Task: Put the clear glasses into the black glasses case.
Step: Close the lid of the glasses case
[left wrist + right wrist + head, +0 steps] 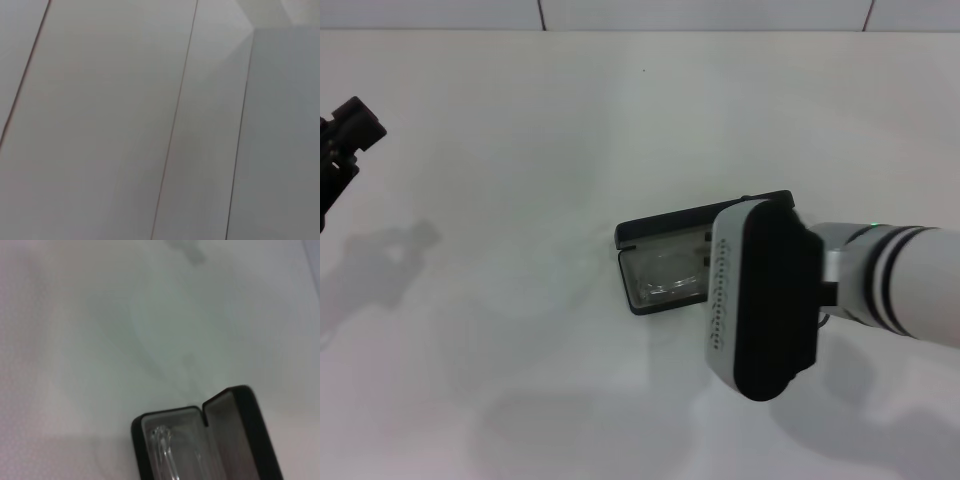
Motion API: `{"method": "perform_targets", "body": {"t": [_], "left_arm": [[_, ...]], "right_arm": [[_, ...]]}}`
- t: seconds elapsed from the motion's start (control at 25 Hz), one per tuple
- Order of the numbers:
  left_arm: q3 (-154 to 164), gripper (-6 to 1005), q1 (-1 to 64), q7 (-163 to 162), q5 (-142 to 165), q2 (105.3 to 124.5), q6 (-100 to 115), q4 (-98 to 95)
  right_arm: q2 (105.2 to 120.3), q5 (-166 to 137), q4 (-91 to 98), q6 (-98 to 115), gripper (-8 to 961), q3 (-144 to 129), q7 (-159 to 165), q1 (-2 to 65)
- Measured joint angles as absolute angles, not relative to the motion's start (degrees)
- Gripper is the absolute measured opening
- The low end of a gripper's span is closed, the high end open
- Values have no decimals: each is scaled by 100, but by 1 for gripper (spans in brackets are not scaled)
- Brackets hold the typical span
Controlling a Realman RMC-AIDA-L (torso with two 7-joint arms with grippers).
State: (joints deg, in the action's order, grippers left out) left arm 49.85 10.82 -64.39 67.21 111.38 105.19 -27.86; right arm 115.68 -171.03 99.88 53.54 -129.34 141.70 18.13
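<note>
Closest to the camera, lower right of the head view, the right arm's big white-and-black wrist housing blocks a good chunk of the frame, so the right claw itself is hidden under it and I honestly can't tell if it's open or closed or holding anything. Just past it, a bit right of centre, sits the black glasses case (655, 262) with its lid up, and the clear glasses (665, 272) are lying inside the grey-lined tray. The right wrist view shows the same thing at its lower edge: case open, a clear arm of the glasses glinting inside. Everything rests on a plain white tabletop (520, 180), glossy enough to show soft grey shadows at the left and bottom. Farther off at the upper left edge, the left claw (350, 128) hangs dark and well apart from the case; can't tell its opening either. Along the very top runs a white tiled wall (700, 14), and the left wrist view only shows pale panels with thin seams.
</note>
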Motion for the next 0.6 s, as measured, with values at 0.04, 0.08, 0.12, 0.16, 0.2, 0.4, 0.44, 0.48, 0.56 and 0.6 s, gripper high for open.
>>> {"method": "perform_targets", "body": {"t": [0.04, 0.08, 0.12, 0.16, 0.2, 0.4, 0.44, 0.48, 0.56, 0.6], "left_arm": [[4995, 141, 1082, -6444, 6723, 11141, 10528, -2786], [5004, 141, 1087, -6451, 6726, 11142, 10539, -2786], [5008, 141, 1091, -6456, 6727, 11143, 10545, -2787], [5008, 141, 1093, -6472, 6727, 11143, 10550, -2799], [5009, 141, 1095, -6495, 6728, 11143, 10554, -2812], [5018, 141, 1176, -6618, 6767, 11115, 10586, -2861], [5020, 141, 1220, -6638, 6780, 11114, 10587, -2864], [5020, 141, 1313, -6696, 6827, 11117, 10587, -2865], [5022, 141, 1369, -6725, 6858, 11121, 10587, -2868], [5025, 141, 1419, -6755, 6908, 11127, 10587, -2870]], "right_arm": [[11564, -17100, 10099, 5348, 185, -12915, 14170, 1723], [11559, -17098, 10211, 5339, 186, -12891, 14169, 1613], [11553, -17092, 10372, 5312, 186, -12853, 14169, 1502], [11551, -17073, 10486, 5293, 186, -12833, 14170, 1424], [11552, -17043, 10601, 5273, 187, -12816, 14170, 1360], [11519, -16257, 11114, 5572, 189, -12569, 14162, 1180], [11505, -16015, 11213, 5708, 189, -12454, 14138, 1156], [11493, -15744, 11285, 5842, 190, -12321, 14094, 1130], [11474, -15064, 11399, 6123, 191, -11898, 13909, 1055], [11472, -14747, 11420, 6223, 191, -11697, 13803, 1023]]}}
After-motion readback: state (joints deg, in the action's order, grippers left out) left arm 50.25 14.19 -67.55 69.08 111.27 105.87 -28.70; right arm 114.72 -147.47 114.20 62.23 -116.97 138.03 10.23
